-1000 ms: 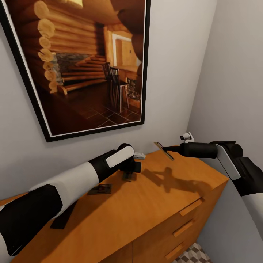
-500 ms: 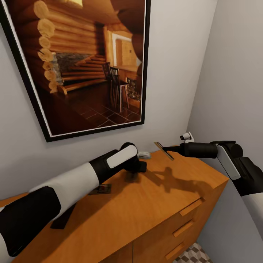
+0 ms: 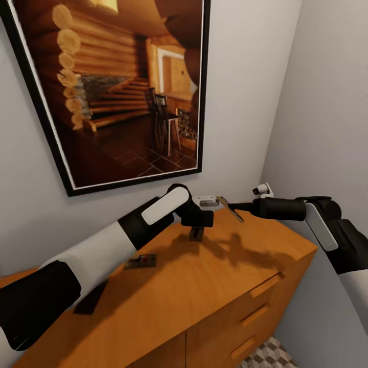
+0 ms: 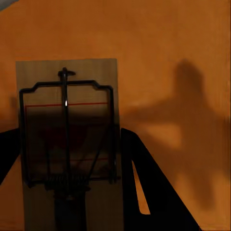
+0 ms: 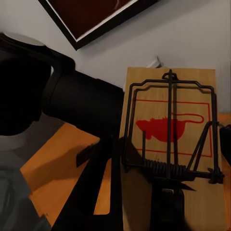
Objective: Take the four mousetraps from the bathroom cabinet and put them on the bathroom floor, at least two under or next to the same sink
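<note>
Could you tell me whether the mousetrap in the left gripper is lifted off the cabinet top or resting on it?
Lifted. The tan wooden mousetrap hangs from the left gripper, above the orange-brown wooden cabinet.

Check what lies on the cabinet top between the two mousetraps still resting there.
Head view: only bare orange-brown wooden cabinet top between the flat brown mousetrap and the dark mousetrap beneath the left arm.

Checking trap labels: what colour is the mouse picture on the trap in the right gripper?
Red, on the tan mousetrap; clearest in the right wrist view.

Head high, wrists close over cabinet [image 3: 214, 286]
</note>
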### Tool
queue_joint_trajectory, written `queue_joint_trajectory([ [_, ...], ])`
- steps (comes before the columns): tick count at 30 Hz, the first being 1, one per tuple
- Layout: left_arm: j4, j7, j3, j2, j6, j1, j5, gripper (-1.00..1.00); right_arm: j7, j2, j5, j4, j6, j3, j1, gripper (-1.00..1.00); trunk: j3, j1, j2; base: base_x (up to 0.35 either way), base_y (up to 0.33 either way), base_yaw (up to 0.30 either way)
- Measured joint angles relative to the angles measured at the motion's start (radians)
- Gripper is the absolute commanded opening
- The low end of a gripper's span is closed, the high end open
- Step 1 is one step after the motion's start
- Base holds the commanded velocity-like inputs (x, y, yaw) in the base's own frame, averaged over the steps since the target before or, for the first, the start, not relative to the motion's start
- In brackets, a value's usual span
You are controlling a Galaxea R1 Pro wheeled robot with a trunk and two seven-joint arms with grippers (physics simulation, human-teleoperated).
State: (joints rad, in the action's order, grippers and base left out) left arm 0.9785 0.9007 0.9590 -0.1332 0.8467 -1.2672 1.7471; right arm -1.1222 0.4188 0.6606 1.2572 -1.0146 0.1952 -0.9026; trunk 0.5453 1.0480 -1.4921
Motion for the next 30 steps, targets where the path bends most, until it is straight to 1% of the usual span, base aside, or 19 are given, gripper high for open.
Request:
queue_joint_trajectory([
  [25, -0.007, 0.000, 0.001, -0.004, 0.000, 0.000, 0.001, -1.00, 0.000, 0.002, -0.005, 0.000, 0.001, 0.002, 0.000, -1.00, 0.000, 0.000, 0.000, -0.330, 0.000, 0.000],
  [27, -0.019, 0.000, 0.002, -0.005, -0.008, 0.000, 0.019, -1.00, 0.001, 0.003, -0.013, 0.000, 0.009, 0.007, 0.000, -1.00, 0.000, 0.000, 0.000, -0.334, 0.000, 0.000],
  [30, -0.031, -0.001, 0.001, -0.006, -0.015, 0.000, 0.015, -1.00, 0.000, 0.004, -0.026, -0.001, 0.012, 0.008, 0.001, -1.00, 0.000, 0.000, 0.000, -0.334, -0.017, 0.000],
])
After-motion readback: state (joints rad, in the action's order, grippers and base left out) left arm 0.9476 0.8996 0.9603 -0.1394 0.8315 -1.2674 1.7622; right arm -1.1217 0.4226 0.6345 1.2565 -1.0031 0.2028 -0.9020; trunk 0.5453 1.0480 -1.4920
